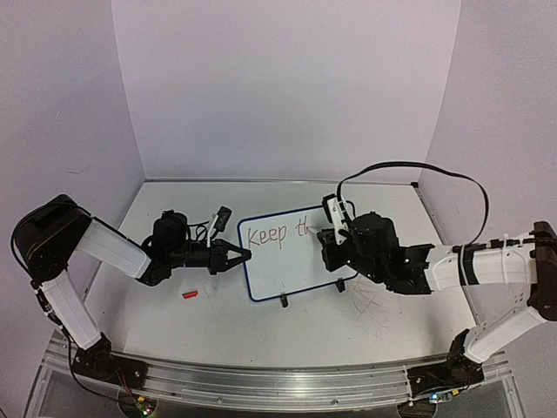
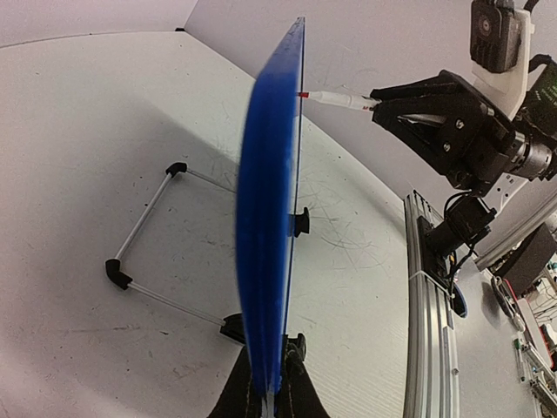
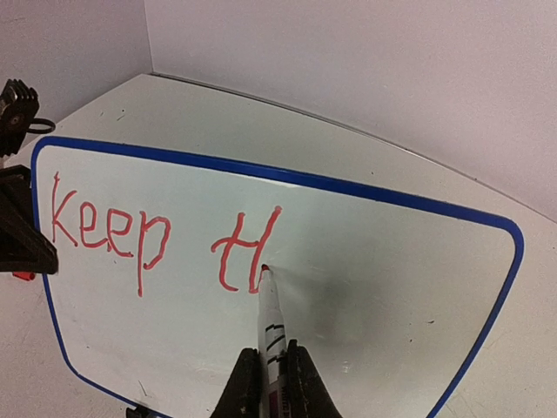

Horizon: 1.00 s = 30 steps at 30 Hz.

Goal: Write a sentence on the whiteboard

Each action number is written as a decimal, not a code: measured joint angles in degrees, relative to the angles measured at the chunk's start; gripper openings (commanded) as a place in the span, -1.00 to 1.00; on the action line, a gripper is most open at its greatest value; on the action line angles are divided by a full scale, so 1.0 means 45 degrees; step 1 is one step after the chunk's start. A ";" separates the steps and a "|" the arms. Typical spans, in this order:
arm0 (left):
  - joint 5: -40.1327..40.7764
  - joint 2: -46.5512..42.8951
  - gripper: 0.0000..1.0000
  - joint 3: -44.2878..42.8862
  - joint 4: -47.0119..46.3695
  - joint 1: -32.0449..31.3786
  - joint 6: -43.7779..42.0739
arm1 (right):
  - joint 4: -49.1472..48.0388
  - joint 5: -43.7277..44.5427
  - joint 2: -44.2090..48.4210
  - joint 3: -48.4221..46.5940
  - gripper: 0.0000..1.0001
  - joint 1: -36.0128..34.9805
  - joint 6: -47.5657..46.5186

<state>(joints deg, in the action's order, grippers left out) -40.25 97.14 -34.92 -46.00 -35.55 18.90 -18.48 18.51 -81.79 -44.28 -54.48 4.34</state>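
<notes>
Small white rectangular whiteboard with dark-blue rim (image 3: 392, 287) stands upright, left gripper (image 2: 270, 396) clamped on its left edge. Right gripper (image 3: 271, 359) pinches the slim white red-tipped marker (image 3: 269, 309), tip on the board (red handwritten sentence (image 3: 109, 231) reads "Keep th"). Apply light, even pressure and finish the "h" rightward

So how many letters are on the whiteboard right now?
6. Four spell Keep at the whiteboard's upper left; t sits mid-board; beside it an unfinished h, only its tall stroke, with the marker tip at its foot. None look hidden.
</notes>
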 measured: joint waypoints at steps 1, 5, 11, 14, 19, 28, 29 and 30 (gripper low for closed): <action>0.0000 0.0000 -1.00 0.0000 0.0001 0.0000 0.0000 | -0.0037 0.0031 -0.0024 -0.0045 -1.00 0.0000 -0.0005; 0.0000 0.0000 -1.00 0.0000 0.0001 0.0000 0.0000 | -0.0135 0.0158 -0.0076 -0.0139 -1.00 0.0000 -0.0003; 0.0005 0.0000 -1.00 0.0000 0.0001 0.0000 0.0000 | -0.0263 0.0539 -0.0118 -0.0246 -1.00 0.0000 0.0015; 0.0005 0.0000 -1.00 0.0000 0.0001 0.0000 0.0004 | -0.0256 0.0690 -0.0118 -0.0246 -1.00 0.0000 0.0046; 0.0005 0.0000 -1.00 0.0000 0.0001 0.0000 0.0000 | -0.0152 0.0688 -0.0106 -0.0246 -1.00 0.0000 0.0098; -0.0005 0.0000 -1.00 -0.0003 0.0001 -0.0003 -0.0011 | 0.0184 0.0660 0.0033 -0.0208 -1.00 0.0005 0.0295; -0.0006 0.0000 -1.00 -0.0009 0.0005 -0.0003 -0.0010 | 0.0224 0.0646 0.0041 -0.0201 -1.00 0.0005 0.0316; -0.0010 0.0000 -1.00 -0.0019 0.0015 0.0000 -0.0010 | 0.0270 0.0630 0.0047 -0.0198 -1.00 0.0005 0.0339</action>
<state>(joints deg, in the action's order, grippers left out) -40.29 97.14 -35.00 -45.93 -35.55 18.85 -17.26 21.35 -81.58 -45.17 -54.46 5.87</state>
